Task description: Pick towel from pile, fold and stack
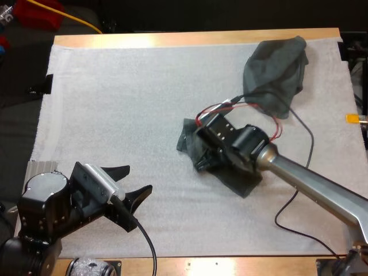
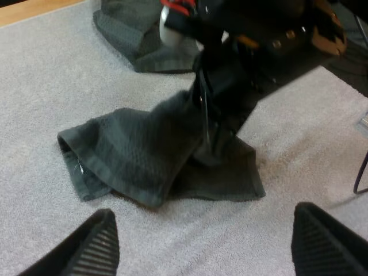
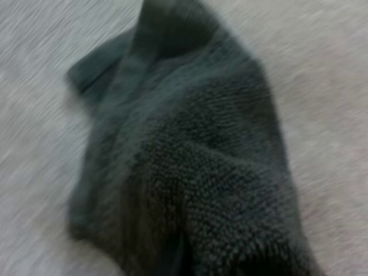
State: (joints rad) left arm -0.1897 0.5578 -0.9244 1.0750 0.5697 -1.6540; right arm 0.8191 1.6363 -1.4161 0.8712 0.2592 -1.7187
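Left pincer spread apart, right pincer at crumpled towel, grip unclear, towel pile beyond

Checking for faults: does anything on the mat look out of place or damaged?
Nothing stands out. The right gripper pinches the middle towel, one part raised, the rest bunched on the mat; the crumpled towel lies far right; the left gripper is open.

Bright even light, glare on the table.
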